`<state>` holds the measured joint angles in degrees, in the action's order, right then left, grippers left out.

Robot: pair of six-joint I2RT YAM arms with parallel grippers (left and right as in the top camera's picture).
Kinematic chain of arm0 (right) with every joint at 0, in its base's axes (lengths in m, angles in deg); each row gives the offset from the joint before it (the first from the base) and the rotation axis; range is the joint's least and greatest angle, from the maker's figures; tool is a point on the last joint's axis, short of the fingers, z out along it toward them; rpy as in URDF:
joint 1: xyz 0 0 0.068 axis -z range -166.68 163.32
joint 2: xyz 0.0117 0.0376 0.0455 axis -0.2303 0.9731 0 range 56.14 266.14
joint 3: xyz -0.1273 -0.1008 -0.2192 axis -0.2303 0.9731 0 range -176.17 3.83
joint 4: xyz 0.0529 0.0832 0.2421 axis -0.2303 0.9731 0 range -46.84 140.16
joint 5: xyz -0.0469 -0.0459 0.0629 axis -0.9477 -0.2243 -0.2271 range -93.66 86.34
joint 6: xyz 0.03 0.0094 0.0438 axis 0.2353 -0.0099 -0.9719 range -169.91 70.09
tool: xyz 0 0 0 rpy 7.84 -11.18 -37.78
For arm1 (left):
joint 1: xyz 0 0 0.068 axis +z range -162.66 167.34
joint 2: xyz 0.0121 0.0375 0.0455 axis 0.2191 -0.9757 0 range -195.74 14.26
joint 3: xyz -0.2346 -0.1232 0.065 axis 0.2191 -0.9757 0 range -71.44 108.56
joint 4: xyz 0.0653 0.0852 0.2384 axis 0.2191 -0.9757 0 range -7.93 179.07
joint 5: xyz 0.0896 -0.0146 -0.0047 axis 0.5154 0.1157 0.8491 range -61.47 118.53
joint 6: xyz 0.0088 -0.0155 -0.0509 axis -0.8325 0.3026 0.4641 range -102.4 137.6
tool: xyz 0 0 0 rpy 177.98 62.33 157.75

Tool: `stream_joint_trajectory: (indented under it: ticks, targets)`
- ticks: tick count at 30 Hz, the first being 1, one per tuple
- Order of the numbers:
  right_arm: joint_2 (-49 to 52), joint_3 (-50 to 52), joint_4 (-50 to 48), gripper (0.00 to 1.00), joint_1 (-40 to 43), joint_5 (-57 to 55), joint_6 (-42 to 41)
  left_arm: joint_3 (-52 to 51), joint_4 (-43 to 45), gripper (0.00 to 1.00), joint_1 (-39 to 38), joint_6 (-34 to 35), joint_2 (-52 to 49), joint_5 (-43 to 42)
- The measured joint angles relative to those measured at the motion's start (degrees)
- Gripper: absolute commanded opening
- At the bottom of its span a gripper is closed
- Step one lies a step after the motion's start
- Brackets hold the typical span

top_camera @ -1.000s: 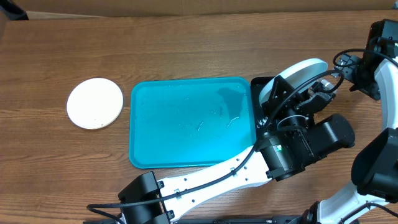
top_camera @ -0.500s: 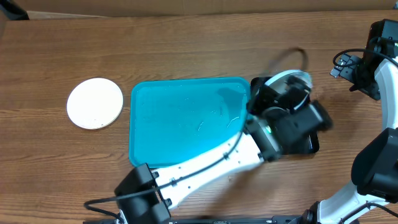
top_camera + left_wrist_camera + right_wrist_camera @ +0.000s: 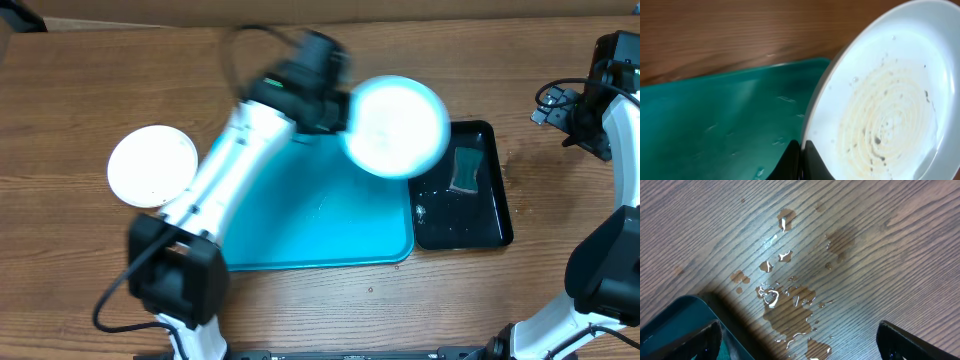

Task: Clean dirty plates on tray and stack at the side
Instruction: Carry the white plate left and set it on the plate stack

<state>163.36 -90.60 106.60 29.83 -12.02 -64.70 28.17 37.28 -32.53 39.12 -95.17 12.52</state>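
Blurred left arm [image 3: 235,160] hides part of the tray [image 3: 330,225].

Table [image 3: 90,70]: matt wood grain, wet patch [image 3: 790,300] beside black tray [image 3: 497,200]. Tray [image 3: 300,225]: smooth plastic, wet sheen. Black tray: glossy. Plate [image 3: 395,125]: smooth glossy plastic.

The wooden table [image 3: 300,60] carries a white plate [image 3: 152,166], the turquoise tray [image 3: 330,225], a black tray [image 3: 440,215] at right — and water drops [image 3: 785,300]
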Motion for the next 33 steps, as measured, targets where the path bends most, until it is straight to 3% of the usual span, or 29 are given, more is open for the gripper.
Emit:
stream_joint_trajectory:
  ticks: [6,12,17,23,24,27,28,33]
  targets:
    - [0.0,0.0,0.0,1.00,0.0,0.0,0.0,0.0,-9.5,0.04,21.3,0.5,0.0,-3.9]
    - [0.0,0.0,0.0,1.00,0.0,0.0,0.0,-0.2,-14.4,0.04,37.2,0.6,0.0,4.3]
    - [0.0,0.0,0.0,1.00,0.0,0.0,0.0,-3.3,-13.1,0.04,45.1,1.2,0.0,11.1]
    - [0.0,0.0,0.0,1.00,0.0,0.0,0.0,-10.0,-7.8,0.04,47.4,3.1,0.0,17.5]
    - [0.0,0.0,0.0,1.00,0.0,0.0,0.0,-11.1,-7.0,0.08,47.5,3.3,0.0,18.1]
    - [0.0,0.0,0.0,1.00,0.0,0.0,0.0,-12.5,-6.0,0.85,47.5,3.7,-0.1,18.8]
    - [0.0,0.0,0.0,1.00,0.0,0.0,0.0,-12.5,-5.8,1.00,47.5,3.6,-0.1,18.8]
    - [0.0,0.0,0.0,1.00,0.0,0.0,0.0,-11.3,-8.9,1.00,47.5,2.3,-0.1,17.5]
